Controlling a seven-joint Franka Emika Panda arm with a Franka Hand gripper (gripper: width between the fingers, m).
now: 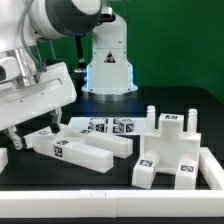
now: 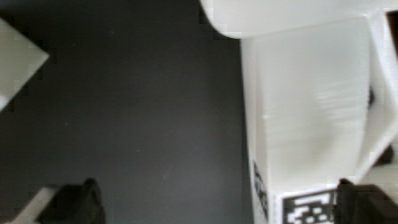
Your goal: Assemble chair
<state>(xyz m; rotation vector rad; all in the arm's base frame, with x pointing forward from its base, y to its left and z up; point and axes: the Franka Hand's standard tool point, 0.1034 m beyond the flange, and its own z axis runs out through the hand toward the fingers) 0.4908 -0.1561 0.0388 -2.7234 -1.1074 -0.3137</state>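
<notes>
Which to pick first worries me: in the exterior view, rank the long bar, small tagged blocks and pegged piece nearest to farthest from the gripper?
1. long bar, beside the gripper.
2. small tagged blocks, centre, behind the bar.
3. pegged piece, exterior view's right.

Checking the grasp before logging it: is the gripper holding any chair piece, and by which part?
Nothing is held. The gripper is wide open over a tagged white chair piece, not clamped on it.

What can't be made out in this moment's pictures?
1. Exterior view: whether the claw touches the long white plastic bar; too small, dark.
2. Wrist view: the white plastic slab, cut by the frame edges, blurred; its tag cropped.
3. Exterior view: small white tagged blocks; patterns too small.
</notes>
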